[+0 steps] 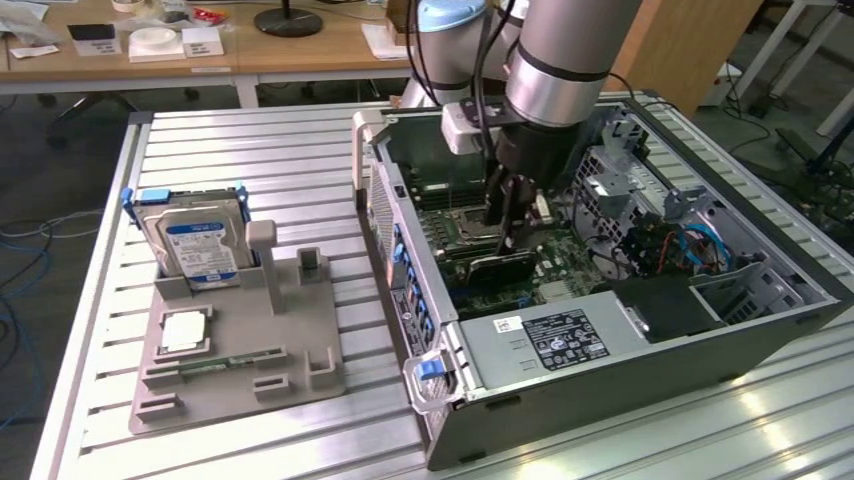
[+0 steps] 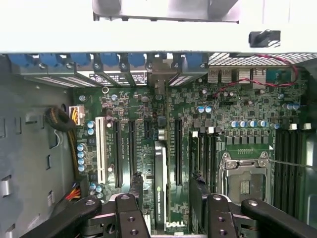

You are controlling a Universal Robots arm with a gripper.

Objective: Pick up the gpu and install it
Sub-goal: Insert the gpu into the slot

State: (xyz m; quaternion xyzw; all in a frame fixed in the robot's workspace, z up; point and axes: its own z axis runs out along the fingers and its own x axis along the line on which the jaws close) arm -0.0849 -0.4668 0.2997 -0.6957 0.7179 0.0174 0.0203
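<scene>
One card, the gpu (image 2: 160,186), stands edge-on in a motherboard (image 2: 198,129) slot inside the computer case (image 1: 747,330), with the hand (image 2: 168,218) spread wide astride it and gripping nothing, so I'd judge we're at the install step, wanting a check it's seated.

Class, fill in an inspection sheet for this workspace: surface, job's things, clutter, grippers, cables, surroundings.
Surface: slatted metal table.
Job's things: gpu standing on edge on the motherboard, inside the open computer case.
Clutter: grey parts holder with a hard drive and a memory stick.
Grippers: gripper inside the case over the gpu, open, fingers on either side of the card.
Cables: blue cables in the case.
Surroundings: wooden desks behind.
</scene>
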